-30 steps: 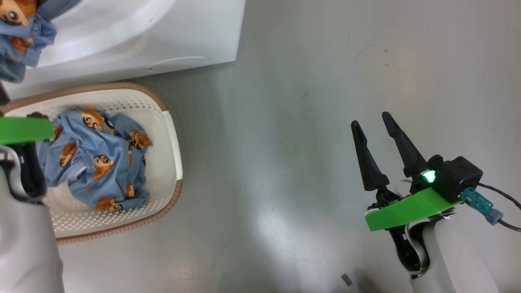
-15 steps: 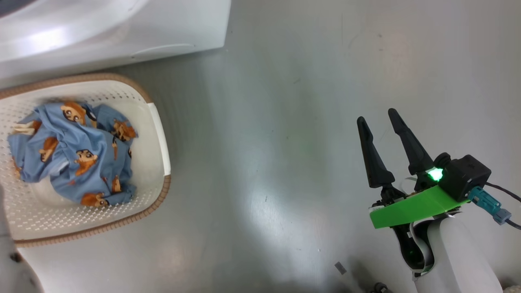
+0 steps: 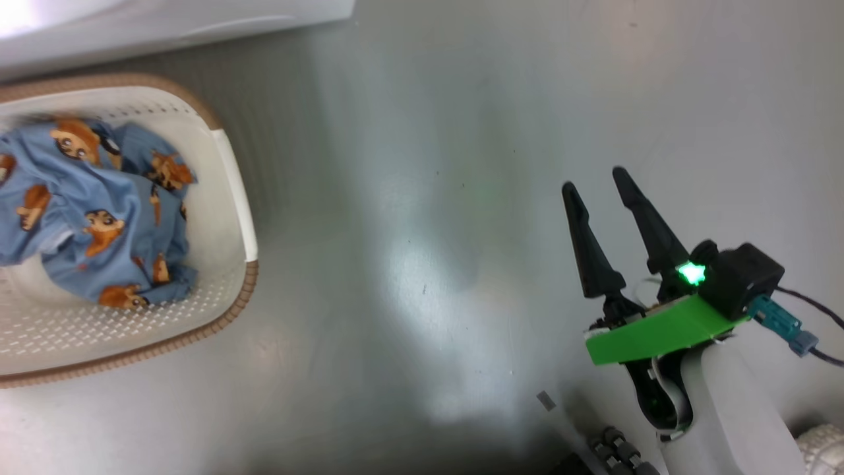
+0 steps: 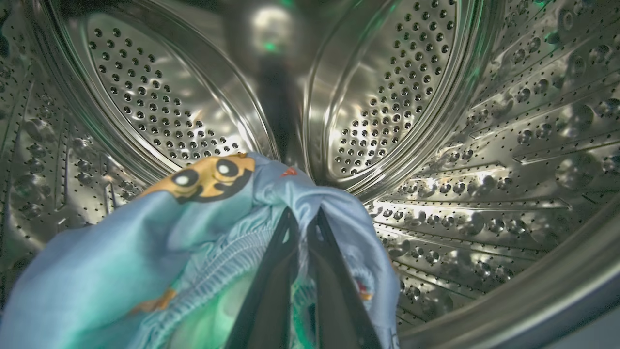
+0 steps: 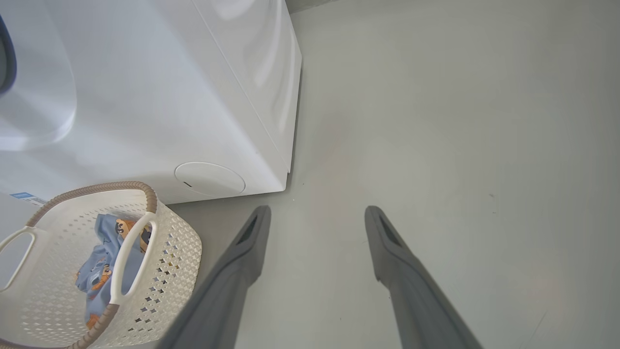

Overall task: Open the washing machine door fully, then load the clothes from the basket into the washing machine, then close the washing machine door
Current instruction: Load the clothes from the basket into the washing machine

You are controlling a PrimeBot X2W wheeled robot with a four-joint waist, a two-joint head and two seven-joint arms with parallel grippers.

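Left gripper (image 4: pixel 302 215) clamped on clothes (image 4: pixel 145 232), frame centre, inside drum (image 4: pixel 436 97); right gripper (image 3: pixel 593 179) spread and empty, lower right. Risk: fabric draped over the fingers (image 4: pixel 271 295) may snag on release and drag back out. More clothes lie in basket (image 3: pixel 234 198), left edge.

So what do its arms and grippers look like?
The right gripper has two long tapered black fingers on a bright green plate, beside a black box with a green light and a teal cable plug. Its forearm is pale. The left gripper has similar dark fingers.
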